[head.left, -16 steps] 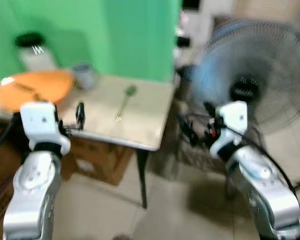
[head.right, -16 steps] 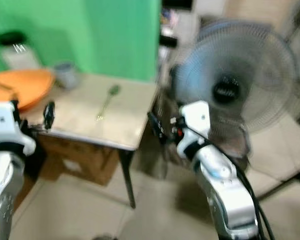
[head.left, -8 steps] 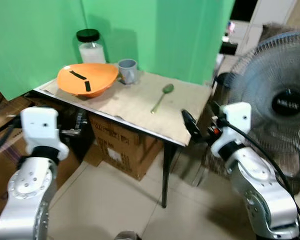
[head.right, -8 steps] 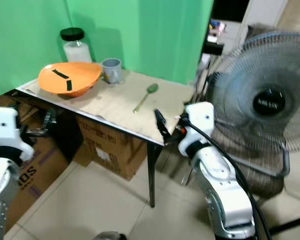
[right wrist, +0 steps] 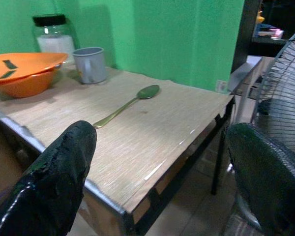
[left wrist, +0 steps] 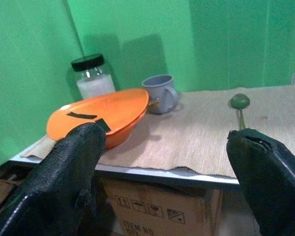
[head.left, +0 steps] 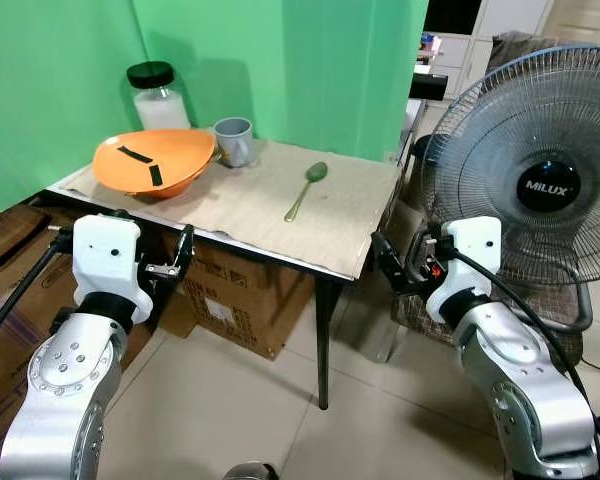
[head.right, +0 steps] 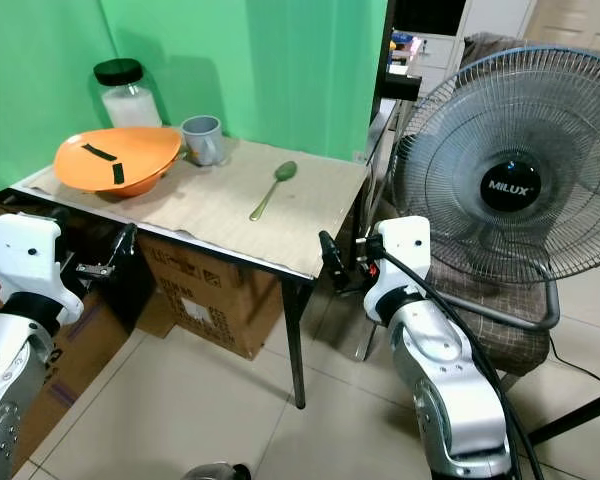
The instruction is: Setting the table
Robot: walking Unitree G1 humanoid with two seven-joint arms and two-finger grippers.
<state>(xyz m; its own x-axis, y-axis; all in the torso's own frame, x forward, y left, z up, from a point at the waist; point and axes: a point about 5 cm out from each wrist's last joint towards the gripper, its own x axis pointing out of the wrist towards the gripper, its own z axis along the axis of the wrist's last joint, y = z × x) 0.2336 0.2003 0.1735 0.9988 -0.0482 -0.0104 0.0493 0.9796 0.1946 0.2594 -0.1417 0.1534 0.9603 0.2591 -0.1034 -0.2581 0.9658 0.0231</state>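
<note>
Home room, green backdrop [head.left: 280,60], fan [head.left: 540,190], boxes [head.left: 235,300]

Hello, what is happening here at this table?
The robot stands before the table with both grippers open and empty: the left gripper above table height, in front of the front edge, the right gripper by the corner. On the table lie an orange bowl, a grey cup, a jar and a spoon, all untouched.

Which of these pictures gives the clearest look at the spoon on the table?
The right wrist view: the spoon lies close and whole, bowl toward the green wall, handle toward the camera. In the left wrist view it sits far off and partly behind a finger. Both eye views show it whole but small, from above.
</note>
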